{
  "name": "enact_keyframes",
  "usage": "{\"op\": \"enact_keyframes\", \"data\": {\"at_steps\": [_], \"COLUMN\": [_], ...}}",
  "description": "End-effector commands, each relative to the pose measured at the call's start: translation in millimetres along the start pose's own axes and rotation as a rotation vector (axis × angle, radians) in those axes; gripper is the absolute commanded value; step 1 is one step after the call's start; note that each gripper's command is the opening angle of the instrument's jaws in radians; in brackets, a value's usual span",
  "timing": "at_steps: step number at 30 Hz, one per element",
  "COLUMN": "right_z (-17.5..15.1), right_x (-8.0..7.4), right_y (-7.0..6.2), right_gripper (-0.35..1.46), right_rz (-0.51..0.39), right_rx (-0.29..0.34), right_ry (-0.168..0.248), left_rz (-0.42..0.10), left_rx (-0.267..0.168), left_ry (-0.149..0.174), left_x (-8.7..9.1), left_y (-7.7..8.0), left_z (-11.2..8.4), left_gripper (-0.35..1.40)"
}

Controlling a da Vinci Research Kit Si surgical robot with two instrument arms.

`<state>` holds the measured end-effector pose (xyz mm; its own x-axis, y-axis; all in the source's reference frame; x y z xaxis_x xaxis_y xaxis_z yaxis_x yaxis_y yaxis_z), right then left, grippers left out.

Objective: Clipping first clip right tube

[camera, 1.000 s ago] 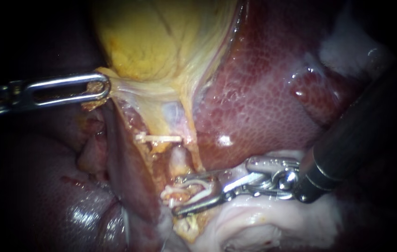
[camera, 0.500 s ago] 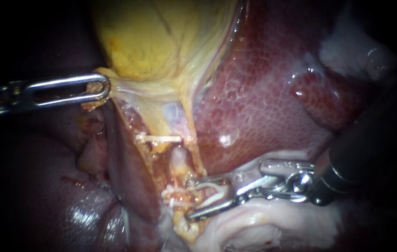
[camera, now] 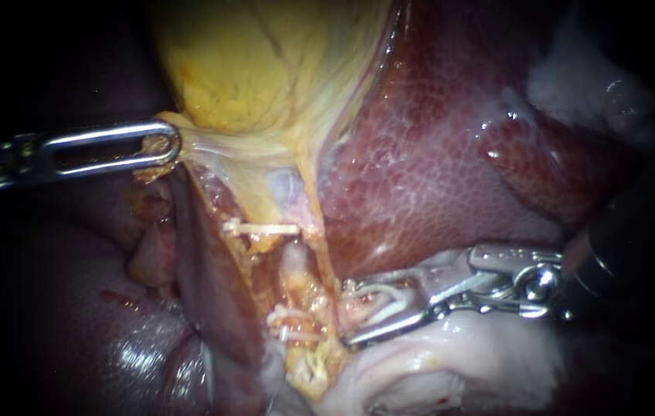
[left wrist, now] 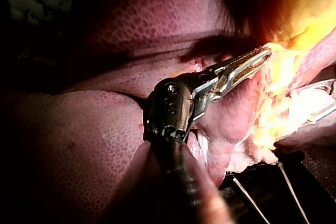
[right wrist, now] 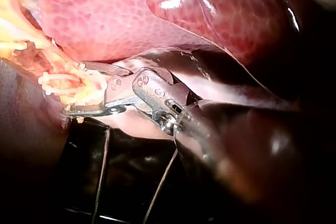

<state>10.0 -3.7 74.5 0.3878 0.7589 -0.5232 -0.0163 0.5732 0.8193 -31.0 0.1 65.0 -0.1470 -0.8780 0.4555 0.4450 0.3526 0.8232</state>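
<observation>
Bkgd: wet mottled liver (camera: 435,154) fills upper right, edges dark. L instrument (camera: 164,145), mid left, jaws clamped on gallbladder (camera: 266,69) neck, prob. to tension the tube (camera: 295,268) at lower centre. R instrument (camera: 347,314) jaws stand apart carrying a white clip (camera: 381,295), just right of tube, not yet around it.

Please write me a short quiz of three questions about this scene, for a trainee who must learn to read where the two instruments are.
1. True or false: the slotted steel jaws of the left instrument stand open and hold nothing.
2. The right instrument's steel jaws are: A) closed around the pale yellowish tube; B) beside that tube, not around it; C) out of the endoscope's view.
3. Name the small white thing carried between the right instrument's jaws.
Key: 1 false, they are shut on pale stringy tissue at the yellow gallbladder's edge; 2 B; 3 a clip.
</observation>
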Motion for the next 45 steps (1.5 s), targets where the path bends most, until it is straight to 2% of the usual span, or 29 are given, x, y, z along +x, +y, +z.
{"op": "enact_keyframes", "data": {"at_steps": [1, 13, 20, 31, 35, 40, 42, 45], "right_z": [0.1, 1.5, 3.3, 5.4, 5.3, 3.3, 2.7, 2.5], "right_x": [-0.1, 0.7, 1.0, -0.1, 0.0, 1.4, 1.8, 1.6], "right_y": [0.2, 1.9, 2.1, 2.0, 1.9, 2.1, 2.4, 2.7], "right_gripper": [0.59, 0.59, 0.59, 0.60, 0.60, 0.60, 0.60, 0.60], "right_rz": [0.000, -0.015, -0.015, -0.023, -0.021, -0.032, -0.040, -0.047], "right_rx": [-0.002, -0.028, -0.037, -0.046, -0.046, -0.046, -0.071, -0.095], "right_ry": [0.000, 0.005, 0.009, 0.009, 0.010, 0.006, 0.001, -0.015], "left_rz": [0.000, 0.000, 0.000, 0.000, 0.000, 0.000, 0.000, 0.000], "left_rx": [0.000, 0.000, -0.001, -0.001, -0.001, 0.000, 0.000, 0.000], "left_ry": [0.000, 0.000, 0.000, 0.000, 0.000, 0.000, 0.000, 0.000], "left_x": [0.0, 0.0, 0.0, 0.0, 0.0, 0.0, 0.0, 0.0], "left_y": [0.0, -0.1, -0.2, -0.2, -0.2, -0.2, -0.2, -0.2], "left_z": [0.0, -0.1, -0.1, -0.1, -0.1, -0.2, -0.2, -0.2], "left_gripper": [-0.35, -0.35, -0.35, -0.35, -0.35, -0.35, -0.35, -0.35]}}
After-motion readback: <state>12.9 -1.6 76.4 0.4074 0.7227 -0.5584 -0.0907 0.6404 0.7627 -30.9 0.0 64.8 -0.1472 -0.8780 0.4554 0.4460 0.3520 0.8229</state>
